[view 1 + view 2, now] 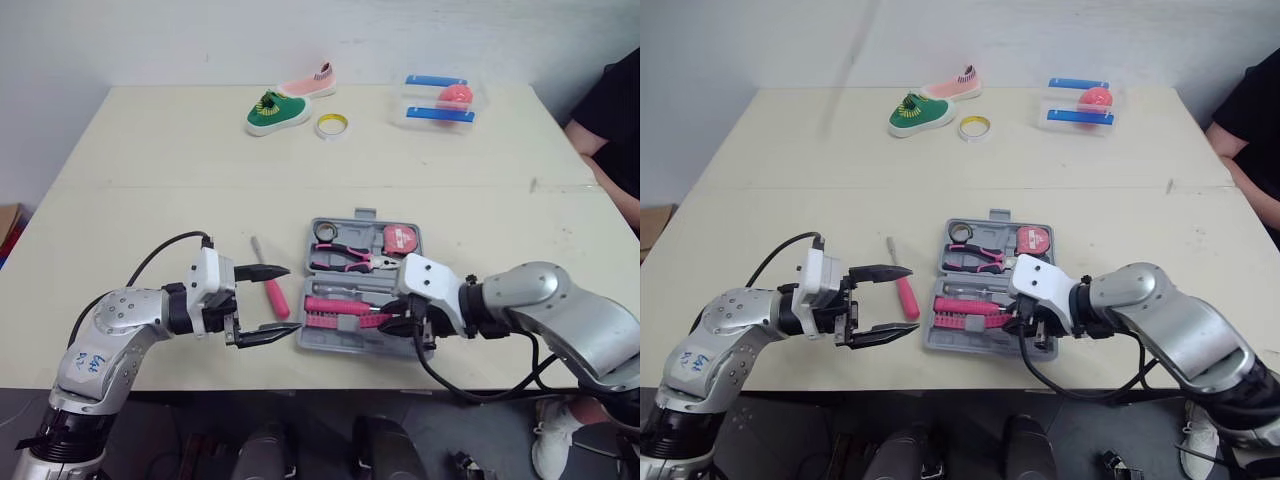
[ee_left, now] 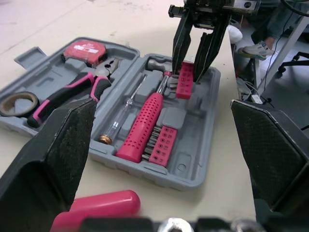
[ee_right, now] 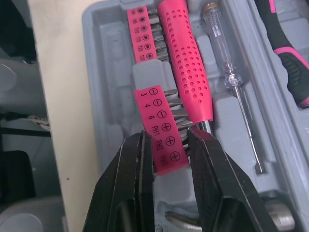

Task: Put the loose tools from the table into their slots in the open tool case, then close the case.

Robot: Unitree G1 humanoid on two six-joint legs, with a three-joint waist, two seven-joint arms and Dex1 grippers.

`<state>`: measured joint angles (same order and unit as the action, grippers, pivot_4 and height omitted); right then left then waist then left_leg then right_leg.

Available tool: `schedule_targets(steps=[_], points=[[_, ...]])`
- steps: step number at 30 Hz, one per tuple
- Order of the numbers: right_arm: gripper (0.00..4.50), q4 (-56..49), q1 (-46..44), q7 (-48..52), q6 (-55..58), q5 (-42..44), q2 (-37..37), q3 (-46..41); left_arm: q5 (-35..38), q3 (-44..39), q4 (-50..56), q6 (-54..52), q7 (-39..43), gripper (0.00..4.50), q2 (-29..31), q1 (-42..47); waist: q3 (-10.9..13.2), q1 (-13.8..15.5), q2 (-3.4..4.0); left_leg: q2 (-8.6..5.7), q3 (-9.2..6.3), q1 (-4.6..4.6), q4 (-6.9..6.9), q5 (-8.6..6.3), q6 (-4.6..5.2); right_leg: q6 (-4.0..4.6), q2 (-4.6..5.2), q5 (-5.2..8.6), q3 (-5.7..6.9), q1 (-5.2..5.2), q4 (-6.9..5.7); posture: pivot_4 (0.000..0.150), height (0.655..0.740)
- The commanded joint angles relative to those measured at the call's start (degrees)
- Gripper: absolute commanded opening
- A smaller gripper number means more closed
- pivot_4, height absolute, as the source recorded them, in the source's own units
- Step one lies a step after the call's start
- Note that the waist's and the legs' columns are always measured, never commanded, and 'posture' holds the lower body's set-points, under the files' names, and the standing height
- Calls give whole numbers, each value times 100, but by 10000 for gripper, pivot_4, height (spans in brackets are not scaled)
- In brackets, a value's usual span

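Note:
The open grey tool case (image 1: pixel 412 348) lies near the table's front edge, with pink pliers (image 1: pixel 345 260), a red tape measure (image 1: pixel 400 240), a pink-handled driver (image 3: pixel 186 58) and a clear tester screwdriver (image 3: pixel 231 77) in it. My right gripper (image 3: pixel 169 145) hangs over the case's front right corner, shut on a pink bit holder (image 3: pixel 159 130) just above a slot. A second bit holder (image 3: pixel 140 34) sits in its slot beside it. A loose pink screwdriver (image 1: pixel 272 290) lies on the table left of the case. My left gripper (image 1: pixel 290 300) stands open just left of it, fingers pointing at the case.
At the table's far side lie a green shoe (image 1: pixel 277 110), a pink shoe (image 1: pixel 310 85), a tape roll (image 1: pixel 332 125) and a clear box (image 1: pixel 440 100) holding a pink ball. A person (image 1: pixel 615 120) sits at the right edge. The table's front edge runs just below both grippers.

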<state>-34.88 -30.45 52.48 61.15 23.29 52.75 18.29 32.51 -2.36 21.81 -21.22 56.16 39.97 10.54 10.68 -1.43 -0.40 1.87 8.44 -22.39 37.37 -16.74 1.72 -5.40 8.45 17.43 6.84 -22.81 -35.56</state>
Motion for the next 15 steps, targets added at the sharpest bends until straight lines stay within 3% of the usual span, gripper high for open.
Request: schedule_targets(steps=[1,11,15], points=[[6944,-210,-82,5,-44,-160,196,179,60,-155,236,-28,-29,45000,68,-71,0,4,0,0,0,0,-1,0,0,0,0,0,0,0,0,1500,7400],[6944,-184,-156,-55,100,-301,153,596,78,-198,370,-38,-49,45000,110,-228,3,-5,-6,1,-1,0,-5,-1,-1,0,-2,0,2,0,4,1500,7400],[6944,-50,-268,-266,321,-198,-295,580,91,-240,425,-128,-67,45000,150,-249,1,-25,-12,4,0,1,-5,0,-2,0,-2,0,1,0,3,1500,7400]])
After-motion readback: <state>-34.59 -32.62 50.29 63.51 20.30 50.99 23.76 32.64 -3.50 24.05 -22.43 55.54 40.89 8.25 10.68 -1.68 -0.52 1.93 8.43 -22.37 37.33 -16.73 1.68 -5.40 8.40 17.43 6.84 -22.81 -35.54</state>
